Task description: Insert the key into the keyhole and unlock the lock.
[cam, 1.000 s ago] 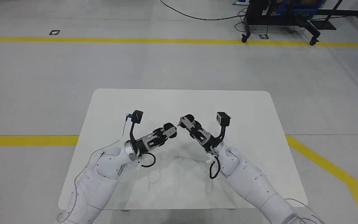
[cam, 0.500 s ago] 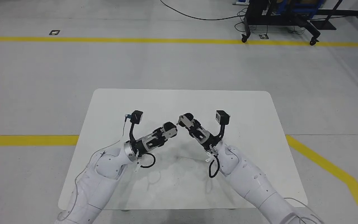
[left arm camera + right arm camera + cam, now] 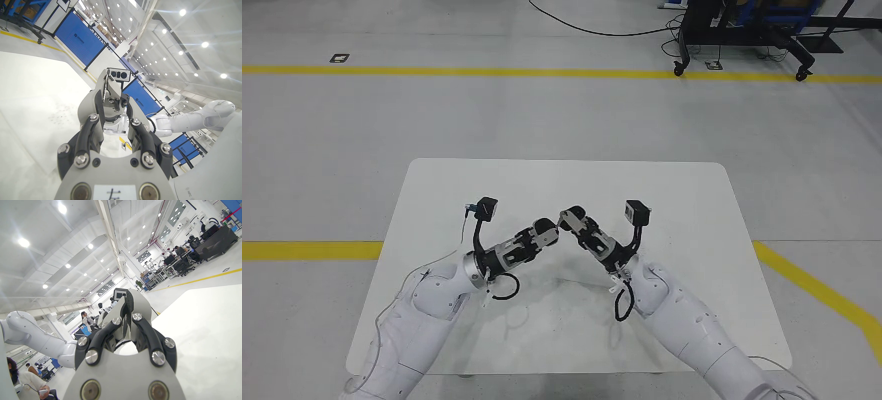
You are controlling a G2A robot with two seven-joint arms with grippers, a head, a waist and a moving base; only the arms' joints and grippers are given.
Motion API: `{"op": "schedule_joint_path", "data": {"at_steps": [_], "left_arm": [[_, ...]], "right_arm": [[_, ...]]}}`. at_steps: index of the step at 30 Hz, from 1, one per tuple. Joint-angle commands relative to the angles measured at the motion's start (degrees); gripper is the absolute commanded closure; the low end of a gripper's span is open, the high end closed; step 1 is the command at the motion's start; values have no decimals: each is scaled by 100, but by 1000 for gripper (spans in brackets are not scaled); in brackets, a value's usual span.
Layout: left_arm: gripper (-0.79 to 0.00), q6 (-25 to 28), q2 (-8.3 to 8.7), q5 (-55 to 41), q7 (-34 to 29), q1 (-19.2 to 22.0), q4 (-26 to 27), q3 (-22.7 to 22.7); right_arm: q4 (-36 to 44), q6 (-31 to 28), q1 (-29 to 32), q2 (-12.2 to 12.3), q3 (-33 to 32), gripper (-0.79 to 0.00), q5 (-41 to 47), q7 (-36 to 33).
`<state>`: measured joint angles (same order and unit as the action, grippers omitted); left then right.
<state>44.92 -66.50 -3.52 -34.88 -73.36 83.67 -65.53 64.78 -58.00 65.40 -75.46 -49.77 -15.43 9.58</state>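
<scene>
Well, the key [image 3: 106,86] is a thin bit of metal with a bumpy edge, seen from its thin side. I think it is the key, but it is small and hard to see. It sits pinched in the right gripper [image 3: 126,302], up in the air over the middle of the white table [image 3: 672,195]. The right gripper's jaws are pressed tight together. Their black ribbed pads [image 3: 129,306] meet with just a thin line between them.

The left gripper [image 3: 113,97] is right across from it, tip to tip and very near. Its jaws stand apart, and its black pads [image 3: 98,108] have a wide gap between them. Through that gap you can see the right gripper and the key.

From above, the two arms come in from the near side of the table. They lean in like the sides of a tent, and the two grippers almost touch at the top.

Past the table the floor is grey with yellow lines [image 3: 542,71]. A black cart [image 3: 742,35] on wheels stands far back, and a black cable [image 3: 592,28] lies on the floor near it.
</scene>
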Motion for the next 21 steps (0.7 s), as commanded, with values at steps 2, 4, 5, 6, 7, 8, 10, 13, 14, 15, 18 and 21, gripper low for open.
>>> {"op": "schedule_joint_path", "data": {"at_steps": [2, 4, 5, 6, 7, 8, 10, 13, 14, 15, 18, 21], "left_arm": [[-197, -27, 3, -14, -15, 4, 6, 18], [-175, -44, 4, -22, -19, 9, 4, 32], [-135, -56, 4, -21, -21, 12, -1, 39], [-111, -65, 5, -15, -19, 17, -4, 45], [-80, -74, 5, -15, -17, 20, -4, 51], [-22, -83, 6, -17, -17, 23, -7, 57], [0, -112, 7, -18, -14, 28, -12, 65], [0, -154, 8, -10, 2, 31, -11, 75], [0, -173, 8, -7, 17, 33, -11, 74], [0, -181, 9, -3, 30, 34, -13, 74], [0, -226, 11, 3, 80, 37, -39, 58], [0, -228, 18, 19, 121, 35, -50, 28]], "right_arm": [[51, 0, 28, 8, -40, 0, -43, -26], [77, 0, 50, 14, -67, 0, -64, -40], [88, 0, 59, 16, -80, 0, -78, -47], [93, 0, 68, 18, -92, 0, -96, -56], [94, 0, 79, 20, -101, 0, -108, -65], [101, 0, 90, 21, -106, 0, -117, -75], [115, 0, 106, 22, -120, 0, -144, -92], [134, 0, 125, 23, -142, 0, -163, -109], [143, 0, 129, 25, -150, 0, -189, -122], [151, 0, 136, 27, -157, 0, -214, -134], [180, 0, 160, 29, -171, 0, -235, -148], [199, 0, 181, 31, -179, 0, -237, -162]]}}
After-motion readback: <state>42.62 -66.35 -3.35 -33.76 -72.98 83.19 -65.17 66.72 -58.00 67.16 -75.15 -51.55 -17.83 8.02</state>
